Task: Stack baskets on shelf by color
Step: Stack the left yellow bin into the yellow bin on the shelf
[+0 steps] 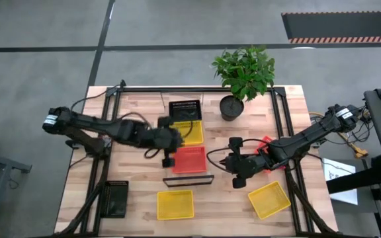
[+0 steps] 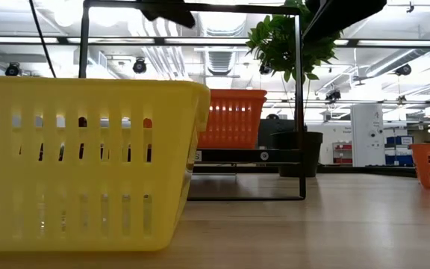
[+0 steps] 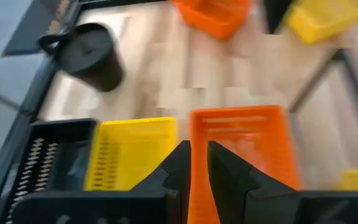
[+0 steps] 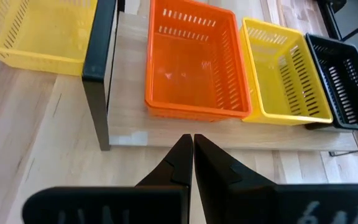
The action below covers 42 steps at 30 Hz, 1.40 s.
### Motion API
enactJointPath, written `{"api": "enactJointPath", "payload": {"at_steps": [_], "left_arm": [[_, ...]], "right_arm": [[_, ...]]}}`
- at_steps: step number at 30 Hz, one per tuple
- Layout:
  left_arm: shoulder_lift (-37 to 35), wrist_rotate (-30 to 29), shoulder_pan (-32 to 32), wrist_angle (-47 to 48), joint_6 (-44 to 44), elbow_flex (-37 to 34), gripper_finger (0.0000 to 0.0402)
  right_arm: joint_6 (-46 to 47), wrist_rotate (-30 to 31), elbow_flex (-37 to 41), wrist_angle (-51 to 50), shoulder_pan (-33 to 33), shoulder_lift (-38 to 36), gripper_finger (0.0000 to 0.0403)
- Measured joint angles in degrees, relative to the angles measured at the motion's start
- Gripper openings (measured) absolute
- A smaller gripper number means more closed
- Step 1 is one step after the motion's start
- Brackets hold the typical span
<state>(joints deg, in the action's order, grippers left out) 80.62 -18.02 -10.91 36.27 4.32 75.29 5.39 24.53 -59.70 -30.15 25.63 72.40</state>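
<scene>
The shelf (image 1: 188,180) lies along the table's middle and holds three baskets in a row: black (image 1: 184,109) at the far end, yellow (image 1: 192,132) in the middle, red (image 1: 189,160) nearest. My left gripper (image 3: 199,158) is above the red basket's far left corner (image 1: 174,149), its fingers narrowly apart. My right gripper (image 4: 191,152) is shut and empty, just right of the shelf (image 1: 225,162), pointing at the red basket (image 4: 194,62). Loose on the table are two yellow baskets (image 1: 175,203) (image 1: 268,199), a black one (image 1: 116,198) and a red one (image 1: 264,141). My left gripper is above the red basket's wall that faces the yellow basket (image 3: 193,134), with nothing between its two fingers, near the basket's left corner. The fingers slant down from the table's left and are clear above the wall. The basket sits level on the shelf.
A black plant pot (image 1: 231,106) with a leafy plant stands at the far right of the shelf. The shelf's black frame post (image 4: 98,68) stands between my right gripper and the near yellow basket (image 4: 36,28). The second red basket lies partly under my right arm.
</scene>
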Motion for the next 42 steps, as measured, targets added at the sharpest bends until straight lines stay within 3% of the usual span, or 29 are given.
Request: {"api": "enactJointPath", "payload": {"at_steps": [8,13,19,24,33,42], "left_arm": [[0.1,-0.3,-10.5,-2.4,0.6,-0.5,0.0037],[0.1,-0.5,-14.6,-5.4,-6.1,-0.6,0.0037],[0.2,-0.5,-17.8,-8.9,-11.2,-1.5,0.0037],[-0.9,-0.4,-19.3,-15.6,-16.5,-6.9,0.0037],[-7.4,-0.3,-19.5,-26.7,-20.1,-16.3,0.0037],[-16.7,-0.6,-19.4,-40.9,-23.0,-27.7,0.0037]], "right_arm": [[0.0,0.0,0.0,4.0,0.0,0.0,0.0009],[-0.9,-0.1,0.0,6.2,0.0,0.0,0.0016],[-1.5,-0.5,0.0,12.4,0.0,0.0,0.0053],[-0.9,-0.6,-1.5,12.3,1.6,0.0,0.0067],[-1.0,-0.5,-6.9,12.9,8.1,0.9,0.0048],[-4.0,-0.4,-15.9,12.9,12.1,10.6,0.0043]]}}
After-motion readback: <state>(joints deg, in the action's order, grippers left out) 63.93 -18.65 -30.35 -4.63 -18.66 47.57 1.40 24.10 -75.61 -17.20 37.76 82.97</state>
